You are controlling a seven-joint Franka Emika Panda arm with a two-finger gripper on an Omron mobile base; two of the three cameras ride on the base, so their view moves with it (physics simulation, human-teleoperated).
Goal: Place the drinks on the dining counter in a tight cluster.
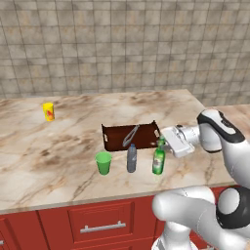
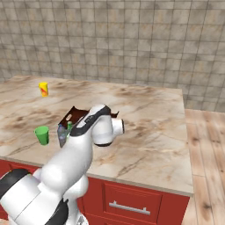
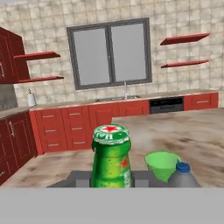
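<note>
On the dining counter [image 1: 53, 156], a small green glass bottle [image 1: 158, 161] stands upright near the front edge. My gripper [image 1: 163, 144] is shut on its neck, reaching in from the right. The hand view shows the green bottle [image 3: 110, 155], with its red-starred cap, between my gripper [image 3: 111, 178] fingers. A slim grey bottle [image 1: 131, 157] with a blue cap stands just left of it, about a hand's width away. That grey bottle [image 3: 183, 176] is at the lower right of the hand view. The right base view has the grey bottle [image 2: 61, 135] and the green bottle's top [image 2: 69, 126] beside my arm.
A green cup [image 1: 103, 162] stands left of the grey bottle. Behind the bottles lies a dark brown tray [image 1: 146, 137] holding a grey utensil [image 1: 130, 135]. A yellow cup [image 1: 48, 111] sits far back left. The tiled wall backs the counter; its front edge is close.
</note>
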